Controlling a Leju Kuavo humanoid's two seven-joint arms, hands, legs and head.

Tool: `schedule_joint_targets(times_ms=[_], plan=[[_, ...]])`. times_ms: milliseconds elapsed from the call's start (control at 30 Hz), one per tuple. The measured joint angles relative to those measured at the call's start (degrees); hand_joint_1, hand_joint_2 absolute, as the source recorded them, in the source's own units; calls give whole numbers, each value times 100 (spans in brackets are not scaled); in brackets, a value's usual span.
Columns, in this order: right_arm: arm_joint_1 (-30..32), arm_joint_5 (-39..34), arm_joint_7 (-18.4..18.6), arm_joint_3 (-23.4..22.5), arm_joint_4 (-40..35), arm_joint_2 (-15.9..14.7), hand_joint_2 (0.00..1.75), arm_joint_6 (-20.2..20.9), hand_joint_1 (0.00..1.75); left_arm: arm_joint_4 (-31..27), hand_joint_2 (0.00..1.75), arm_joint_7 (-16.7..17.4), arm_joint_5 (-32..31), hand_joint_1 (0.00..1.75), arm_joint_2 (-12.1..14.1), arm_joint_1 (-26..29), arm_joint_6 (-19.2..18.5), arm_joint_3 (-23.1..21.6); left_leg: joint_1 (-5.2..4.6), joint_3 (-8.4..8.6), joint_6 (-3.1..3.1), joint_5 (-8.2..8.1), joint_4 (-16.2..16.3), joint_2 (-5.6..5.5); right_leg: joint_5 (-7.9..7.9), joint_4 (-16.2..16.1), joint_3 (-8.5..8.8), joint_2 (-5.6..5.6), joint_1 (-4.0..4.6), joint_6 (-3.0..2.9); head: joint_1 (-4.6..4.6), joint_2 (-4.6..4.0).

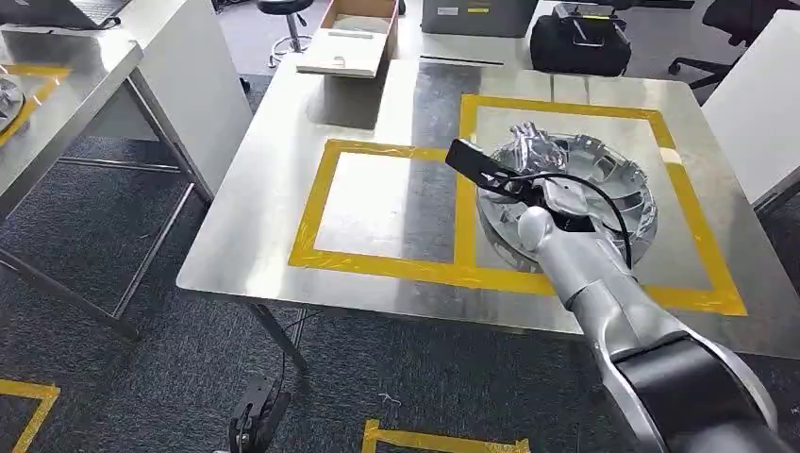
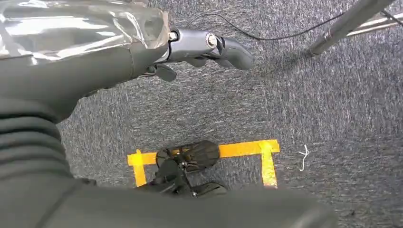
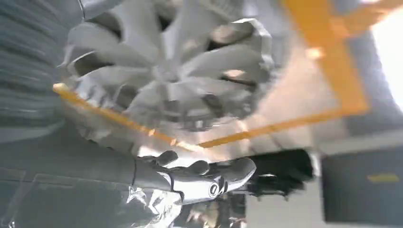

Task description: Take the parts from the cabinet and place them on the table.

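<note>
the head view takes in the whole shiny steel table [image 1: 283, 189], marked with two squares of yellow tape [image 1: 325, 184], and the right arm reaching up from the lower right of the frame. the right hand [image 1: 557, 198] lies over the round silver metal part with curved spokes [image 1: 613, 175], which sits on the table inside the right-hand taped square, right of centre in the frame. the arm and a black cable [image 1: 618, 212] cover the near side of the part, so i cannot tell from here whether the fingers grip it.

the right wrist view gives the close look: the part [image 3: 190, 80] spreads across the upper middle of the frame, pale cast metal with broad twisted spokes meeting at a hub, yellow tape lines reflected in the tabletop around it. the right hand [image 3: 199, 178] lies low in that frame, its thumb just beside the part's rim; the picture is blurred and contact cannot be made out.

the left wrist view looks at grey carpet [image 2: 332, 109]. the left hand [image 2: 199, 50], in the upper part of the frame, holds nothing, its fingers loosely bent and apart.

in the head view an open brown cardboard box [image 1: 351, 38] stands at the table's far edge, top centre, and a black bag [image 1: 580, 42] beyond it. a second steel table [image 1: 57, 104] fills the upper left.
</note>
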Motion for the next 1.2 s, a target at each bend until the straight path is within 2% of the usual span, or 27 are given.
schedule_joint_targets(times_ms=[133,233,300,400,567,867,967,1100,1200], plan=[[357,-814,-742,-373,-1016,4,175,-968,0,0,0,-123,68,0,9,77,79,-22,1,1,0,0,0,-3,-1,0,-3,0,1,0,0,0],[532,-1030,-983,-592,-1757,-145,175,-1617,0,0,0,-175,142,0,9,111,136,-48,0,0,0,0,0,-5,-1,-2,-4,-2,0,-1,2,0],[629,-1150,-1152,-805,-2273,-412,175,-2061,0,15,0,-243,281,0,9,122,171,-48,-5,-1,1,0,0,-8,-1,-2,-2,-4,-4,-1,-2,0],[523,-1365,-1420,-1305,-2591,-873,175,-2384,0,81,0,-407,518,0,2,202,221,-22,-10,-6,7,1,0,-32,-1,-3,5,-19,-7,1,4,0],[366,-1360,-1472,-1859,-2365,-1442,175,-2681,0,199,0,-557,754,0,0,241,245,65,-20,1,11,-1,2,-26,4,-6,5,-13,-18,8,-2,0],[366,-1537,-1448,-2451,-949,-2817,175,-2886,0,347,0,-776,1145,0,-7,388,254,144,-20,-9,26,6,5,-60,5,-8,7,-41,-17,14,2,0],[471,-1614,-1444,-2624,-625,-3179,175,-2917,0,396,0,-842,1207,0,-11,440,254,186,-20,-11,30,1,4,-57,5,-8,4,-39,-17,15,0,0],[838,-1642,-1109,-2797,-375,-3677,175,-2937,0,435,0,-914,1320,0,-37,459,280,216,-19,-7,32,-3,5,-64,-8,-12,7,-42,-15,31,-2,0],[1622,-1908,-921,-3143,-347,-4124,175,-2878,0,459,0,-936,1405,0,-74,500,334,219,-18,-5,41,-8,5,-105,-23,-13,25,-88,-9,47,2,0]])
